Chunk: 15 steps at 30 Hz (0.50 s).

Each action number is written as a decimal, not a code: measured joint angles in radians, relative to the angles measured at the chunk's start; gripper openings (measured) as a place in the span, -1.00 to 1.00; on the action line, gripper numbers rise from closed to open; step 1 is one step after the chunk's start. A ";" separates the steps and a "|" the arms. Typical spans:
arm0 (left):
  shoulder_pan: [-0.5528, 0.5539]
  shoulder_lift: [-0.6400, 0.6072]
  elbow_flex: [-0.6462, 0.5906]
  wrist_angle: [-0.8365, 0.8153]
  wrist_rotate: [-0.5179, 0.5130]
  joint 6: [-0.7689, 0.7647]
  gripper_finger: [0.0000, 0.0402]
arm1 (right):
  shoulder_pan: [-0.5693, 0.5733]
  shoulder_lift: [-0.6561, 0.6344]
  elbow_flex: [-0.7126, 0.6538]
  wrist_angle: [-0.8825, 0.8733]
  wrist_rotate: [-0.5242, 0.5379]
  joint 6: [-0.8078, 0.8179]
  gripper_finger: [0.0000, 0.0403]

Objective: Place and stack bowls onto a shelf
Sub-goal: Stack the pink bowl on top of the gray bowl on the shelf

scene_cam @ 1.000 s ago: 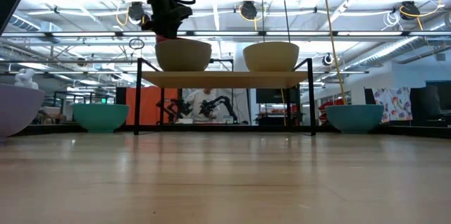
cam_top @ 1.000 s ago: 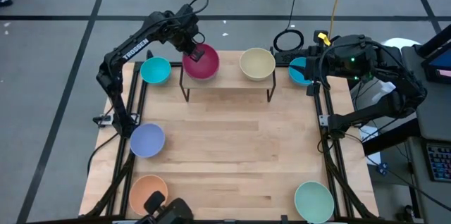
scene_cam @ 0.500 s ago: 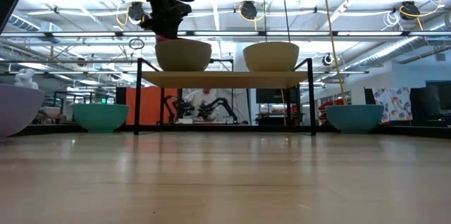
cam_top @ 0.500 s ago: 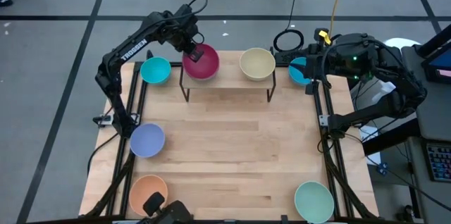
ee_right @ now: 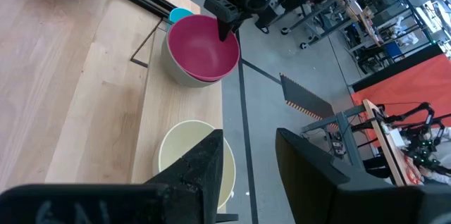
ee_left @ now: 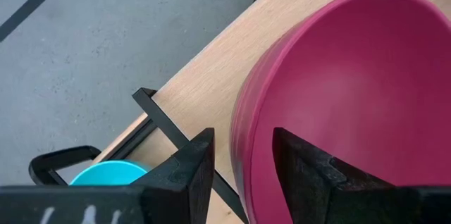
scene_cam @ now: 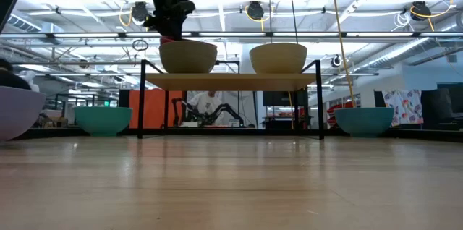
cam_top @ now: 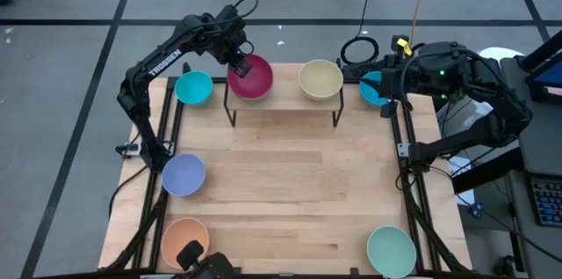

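The wooden surface [cam_top: 281, 191] carries the low shelf [cam_top: 283, 112] along its far edge, a pale plank on thin black legs. One stack and a single bowl sit on the shelf. Toward the left, the magenta bowl [cam_top: 252, 79] is nested in an olive-grey bowl [ee_right: 184, 75] whose rim shows just under it in the right wrist view. Toward the right stands the cream bowl [cam_top: 320, 79].

On the surface itself, one cyan bowl [cam_top: 194, 88] sits just left of the shelf and a second cyan bowl [cam_top: 373, 89] just right of it, partly under the right arm. The lavender bowl [cam_top: 183, 175] is at the left edge, the orange bowl [cam_top: 184, 241] at the near left corner and the mint bowl [cam_top: 391, 250] at the near right corner.

The left gripper [ee_left: 239, 160] hangs at the magenta bowl's rim, its fingers straddling the wall with a visible gap on each side, so they are apart and hold nothing. The right gripper [ee_right: 246, 155] waits near the shelf's right end, fingers spread and empty.

These bowls look light, stiff and smooth, probably plastic, so likely slippery. The thin rim seems the best hold: one finger inside, one outside, pinching the wall squarely.
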<state>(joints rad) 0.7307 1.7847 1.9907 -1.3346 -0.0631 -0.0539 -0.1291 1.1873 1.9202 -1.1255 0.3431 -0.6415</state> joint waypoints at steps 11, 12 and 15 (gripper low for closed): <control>-0.002 0.000 0.126 -0.066 0.001 0.026 -0.25 | 0.000 0.000 0.000 0.000 0.000 0.000 -0.38; -0.002 0.000 0.140 -0.066 0.000 0.027 -0.25 | 0.000 0.000 0.000 0.000 0.000 0.000 -0.38; -0.002 0.000 0.177 -0.058 -0.008 0.056 -0.25 | 0.000 0.000 0.000 0.000 0.000 0.000 -0.38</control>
<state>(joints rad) 0.7288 1.7851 2.1680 -1.3925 -0.0712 0.0016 -0.1291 1.1873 1.9202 -1.1259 0.3431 -0.6411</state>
